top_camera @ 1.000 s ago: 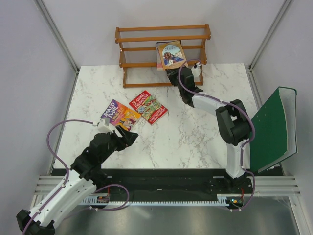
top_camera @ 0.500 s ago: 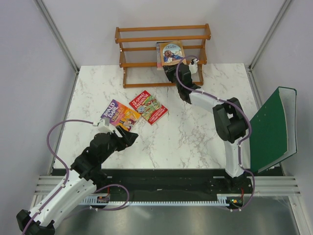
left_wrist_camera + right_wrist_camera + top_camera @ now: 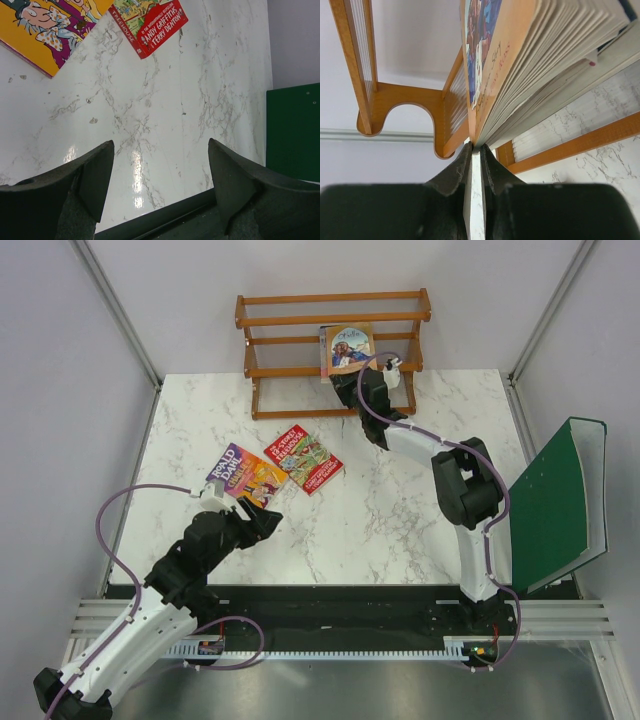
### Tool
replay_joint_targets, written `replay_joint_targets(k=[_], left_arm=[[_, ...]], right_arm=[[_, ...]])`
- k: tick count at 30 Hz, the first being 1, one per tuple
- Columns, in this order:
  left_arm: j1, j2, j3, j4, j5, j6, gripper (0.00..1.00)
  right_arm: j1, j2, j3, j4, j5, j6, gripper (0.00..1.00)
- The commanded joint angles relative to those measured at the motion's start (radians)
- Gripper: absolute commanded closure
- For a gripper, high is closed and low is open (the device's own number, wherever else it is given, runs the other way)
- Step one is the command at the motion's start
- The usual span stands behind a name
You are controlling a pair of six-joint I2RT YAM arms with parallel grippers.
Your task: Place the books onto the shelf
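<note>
Marble desk (image 3: 400, 490): the orange book (image 3: 348, 348) stands in the shelf (image 3: 300, 320) at the far edge, right claw (image 3: 474, 146) nearly pressed together at its bottom corner. Roald Dahl book (image 3: 243, 472) and red Treehouse book (image 3: 303, 460) lie unshelved nearer the left edge; left claw (image 3: 160, 150) spread.

Setting: robotics lab test cell. Evidence: plain white panel walls (image 3: 60, 360) on aluminium posts (image 3: 115, 310); marble-pattern table (image 3: 400, 530); cabled left arm (image 3: 150, 610) and right arm (image 3: 470, 500) bolted to slotted metal rail (image 3: 340, 625)
</note>
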Motion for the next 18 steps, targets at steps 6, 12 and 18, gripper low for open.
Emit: replay_joint_targets(k=[6,12,18], left_arm=[[-0.005,0.007,-0.006,0.005,-0.005,0.042,0.18],[-0.005,0.004,-0.015,0.005,-0.005,0.042,0.18],[-0.005,0.001,-0.019,0.007,-0.004,0.042,0.18]], right_arm=[[0.005,0.006,0.050,0.026,-0.024,-0.020,0.85],[0.007,0.000,0.043,0.044,-0.027,-0.020,0.85],[0.013,0.008,0.058,0.042,-0.028,-0.017,0.86]])
